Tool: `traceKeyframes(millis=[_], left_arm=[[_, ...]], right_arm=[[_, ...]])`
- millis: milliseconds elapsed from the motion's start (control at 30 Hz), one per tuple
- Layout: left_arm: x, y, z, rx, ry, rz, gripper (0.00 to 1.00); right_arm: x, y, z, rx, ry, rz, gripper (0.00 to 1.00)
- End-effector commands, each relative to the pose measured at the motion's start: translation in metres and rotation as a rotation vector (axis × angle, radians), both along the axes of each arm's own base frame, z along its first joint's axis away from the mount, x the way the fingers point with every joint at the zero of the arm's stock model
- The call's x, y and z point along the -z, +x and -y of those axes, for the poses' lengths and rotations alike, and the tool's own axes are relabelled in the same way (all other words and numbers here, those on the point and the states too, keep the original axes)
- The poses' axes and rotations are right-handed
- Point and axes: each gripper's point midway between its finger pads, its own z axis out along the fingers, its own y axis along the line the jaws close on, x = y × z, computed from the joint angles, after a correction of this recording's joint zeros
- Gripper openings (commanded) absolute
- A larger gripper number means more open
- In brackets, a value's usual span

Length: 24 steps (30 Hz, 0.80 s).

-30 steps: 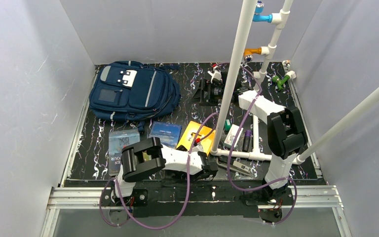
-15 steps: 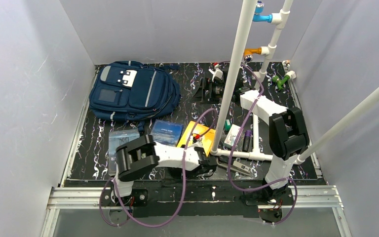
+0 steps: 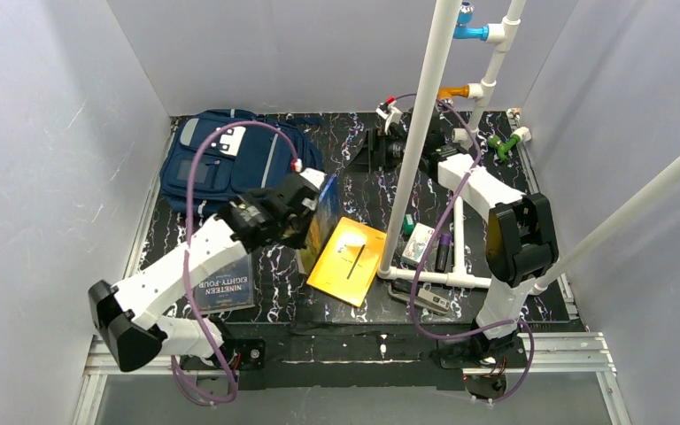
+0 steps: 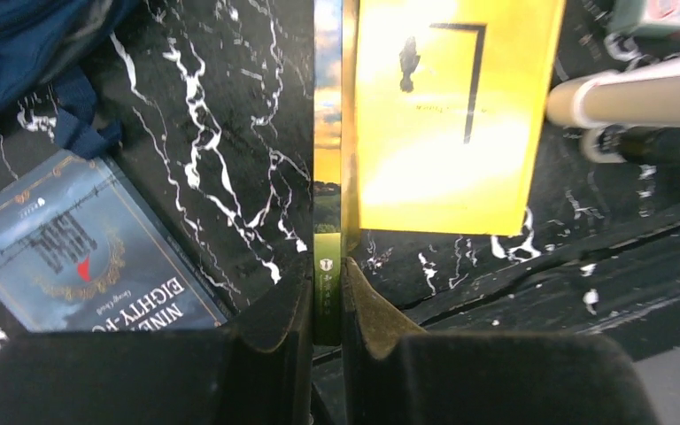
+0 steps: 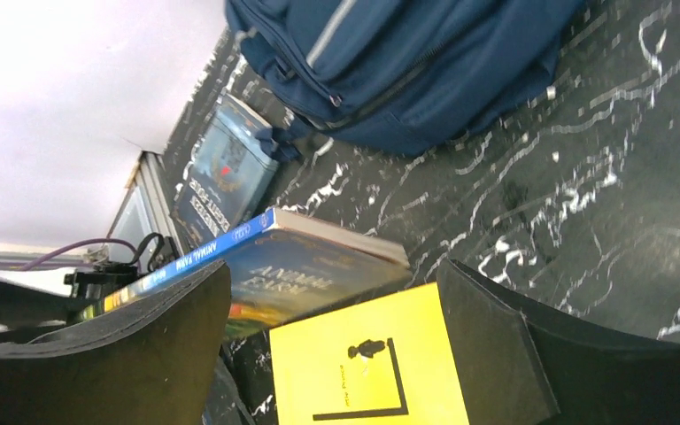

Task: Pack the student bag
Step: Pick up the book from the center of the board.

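Observation:
The student bag [image 3: 230,159], navy with grey stripes, lies flat at the back left; it also fills the top of the right wrist view [image 5: 407,53]. My left gripper [image 3: 305,220] is shut on a blue Animal Farm book [image 3: 323,221], held up on edge just right of the bag. In the left wrist view the jaws [image 4: 328,297] pinch the book's thin green-blue spine [image 4: 328,177]. My right gripper [image 3: 376,150] hovers at the back centre, open and empty [image 5: 336,345], looking at the raised book [image 5: 310,266].
A yellow book [image 3: 347,261] lies flat beside the raised book. A Nineteen Eighty-Four book [image 3: 226,288] lies front left. White pipe framework [image 3: 421,133] stands right of centre, with a purple marker [image 3: 443,252], a small white box [image 3: 418,241] and a dark tool [image 3: 425,299] at its foot.
My left arm swung from the front centre toward the bag; the blue book, flat before, is now gripped and raised on edge. The right gripper drew slightly further back.

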Motion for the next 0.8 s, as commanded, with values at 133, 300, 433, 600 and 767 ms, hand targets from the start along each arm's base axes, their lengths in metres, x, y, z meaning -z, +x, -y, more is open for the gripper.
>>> traceKeyframes(millis=[133,300,433,600,767], left_arm=[[-0.076,0.01,0.014,0.19,-0.402,-0.003,0.0],[-0.091,0.012,0.011,0.21,-0.468,-0.001,0.0],[-0.098,0.012,0.014,0.231,-0.507,-0.001,0.0],[-0.106,0.01,0.013,0.25,-0.538,0.004,0.0],[-0.115,0.012,0.015,0.272,-0.577,0.009,0.0]], right_arm=[[-0.09,-0.01,-0.002,-0.203,0.216,0.284,0.97],[-0.094,-0.033,-0.004,-0.345,0.28,0.395,0.98],[-0.092,-0.038,-0.003,-0.424,0.296,0.461,0.98],[-0.092,-0.048,-0.006,-0.53,0.336,0.461,0.98],[-0.084,-0.072,-0.007,-0.615,0.363,0.445,0.96]])
